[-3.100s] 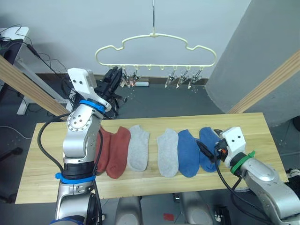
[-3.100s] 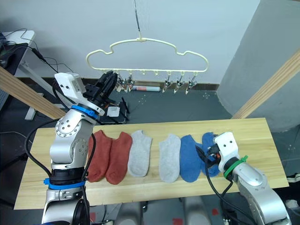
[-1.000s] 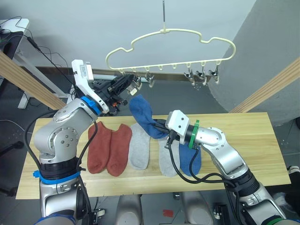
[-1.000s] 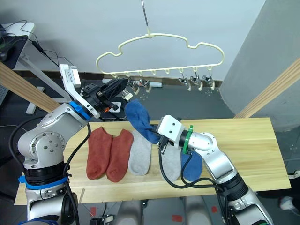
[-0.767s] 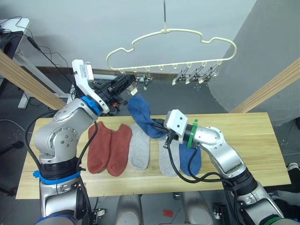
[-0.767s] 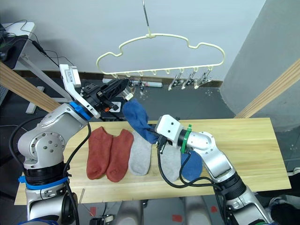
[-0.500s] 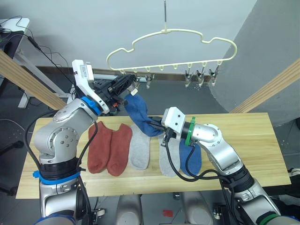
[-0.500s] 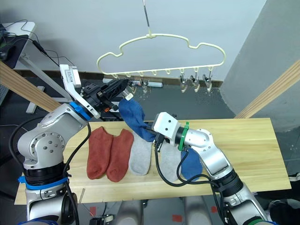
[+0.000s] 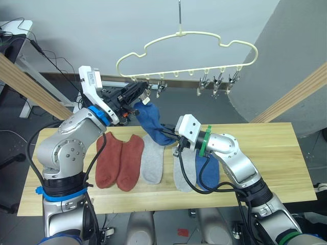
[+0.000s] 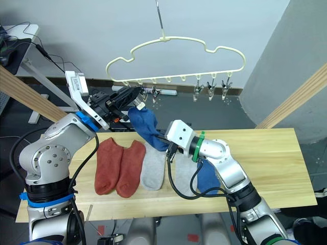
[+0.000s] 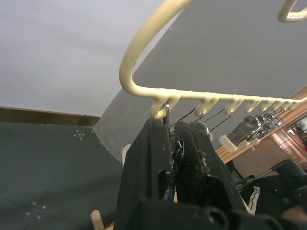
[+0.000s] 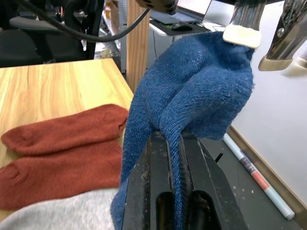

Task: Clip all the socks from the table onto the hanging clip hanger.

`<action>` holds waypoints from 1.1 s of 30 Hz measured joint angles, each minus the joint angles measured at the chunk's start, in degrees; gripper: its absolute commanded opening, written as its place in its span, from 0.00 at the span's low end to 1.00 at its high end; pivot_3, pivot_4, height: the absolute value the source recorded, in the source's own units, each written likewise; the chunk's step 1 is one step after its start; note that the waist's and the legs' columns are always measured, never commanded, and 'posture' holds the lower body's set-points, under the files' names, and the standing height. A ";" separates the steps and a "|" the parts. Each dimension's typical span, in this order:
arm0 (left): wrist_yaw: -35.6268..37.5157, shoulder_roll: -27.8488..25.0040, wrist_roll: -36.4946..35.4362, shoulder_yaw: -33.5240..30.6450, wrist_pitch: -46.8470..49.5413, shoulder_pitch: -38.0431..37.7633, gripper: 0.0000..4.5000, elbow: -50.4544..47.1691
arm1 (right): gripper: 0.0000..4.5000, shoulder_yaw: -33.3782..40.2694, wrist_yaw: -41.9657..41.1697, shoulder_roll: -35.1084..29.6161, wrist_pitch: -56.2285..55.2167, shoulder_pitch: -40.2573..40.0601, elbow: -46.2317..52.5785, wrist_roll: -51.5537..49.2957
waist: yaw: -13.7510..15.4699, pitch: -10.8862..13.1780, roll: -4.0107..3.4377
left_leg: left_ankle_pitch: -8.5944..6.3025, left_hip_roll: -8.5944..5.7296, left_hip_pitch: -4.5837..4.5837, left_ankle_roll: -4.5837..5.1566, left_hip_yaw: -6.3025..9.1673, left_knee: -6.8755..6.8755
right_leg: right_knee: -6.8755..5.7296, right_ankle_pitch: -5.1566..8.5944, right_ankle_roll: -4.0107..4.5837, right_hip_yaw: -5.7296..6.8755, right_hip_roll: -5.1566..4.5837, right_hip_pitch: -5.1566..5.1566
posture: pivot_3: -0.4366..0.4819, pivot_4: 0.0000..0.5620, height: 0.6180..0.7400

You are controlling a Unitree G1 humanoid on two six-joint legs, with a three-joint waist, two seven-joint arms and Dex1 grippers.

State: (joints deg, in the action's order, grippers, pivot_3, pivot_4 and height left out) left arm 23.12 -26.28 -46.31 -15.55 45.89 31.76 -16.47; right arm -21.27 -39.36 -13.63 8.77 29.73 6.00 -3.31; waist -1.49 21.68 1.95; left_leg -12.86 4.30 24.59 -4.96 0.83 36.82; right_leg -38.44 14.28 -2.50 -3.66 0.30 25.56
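The blue sock (image 9: pixel 149 121) is up in the air, above the tabletop (image 9: pixel 265 153) and just under the left end of the clip hanger (image 9: pixel 186 48). The right tool (image 12: pixel 175 158) has its two black fingers pinched tight on the sock's lower end. The sock's long side runs on a slant, from the tool up and to the left. Its top end points at the leftmost clips. In the right wrist view the top of the sock touches the pale tip of a silver clip (image 12: pixel 244 21).

The left tool (image 9: pixel 134 93) is up by that same end of the hanger. In the left wrist view its fingers are close together around a clip (image 11: pixel 173 143) that hangs from the first loop of the hanger. They squeeze the clip.

Five more socks lie flat on the tabletop in a row, side by side, each with its long side running from the near edge to the far edge. From the left there are two rust-red socks (image 9: pixel 120 161), then a grey sock (image 9: pixel 152 162), another grey sock (image 9: pixel 183 173) and a second blue sock (image 9: pixel 208 171) partly under the right arm.

Three silver clips (image 9: pixel 218 84) hang free at the right end of the hanger.
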 measured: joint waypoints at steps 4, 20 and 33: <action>-0.03 -0.13 0.00 0.00 0.00 -0.16 0.04 -0.08 | 0.00 0.05 0.45 0.13 -0.75 0.12 -0.10 0.00 | -0.01 0.00 0.00 | -0.06 -0.01 0.00 0.12 0.04 0.11 | -0.18 0.00 0.00 0.02 0.00 0.01 | 0.47 0.68 1.00; 0.57 -1.89 0.63 0.02 -0.36 -2.52 0.79 -0.52 | 0.00 0.06 -0.40 0.44 -1.24 1.39 -2.07 -0.03 | -0.03 0.00 0.00 | -0.08 -0.01 -0.01 0.15 0.10 0.15 | -0.34 0.00 0.00 0.06 0.01 0.05 | 0.48 0.67 1.00; 2.77 -5.06 6.67 0.72 -6.46 -9.23 0.80 -3.66 | 0.40 -0.92 -2.23 -4.18 5.09 -2.68 3.61 1.85 | 0.01 0.00 0.00 | -0.07 -0.01 0.02 0.12 0.07 0.13 | -0.30 0.01 0.00 0.01 0.00 0.10 | 0.49 0.67 1.00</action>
State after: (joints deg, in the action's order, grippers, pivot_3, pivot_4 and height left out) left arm 25.89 -31.34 -39.64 -14.83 39.43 22.52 -20.12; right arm -22.19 -41.60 -17.81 13.86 27.05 9.61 -1.47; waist -1.48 21.68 1.94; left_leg -12.93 4.29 24.61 -4.84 0.90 36.95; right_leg -38.74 14.29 -2.50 -3.65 0.31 25.66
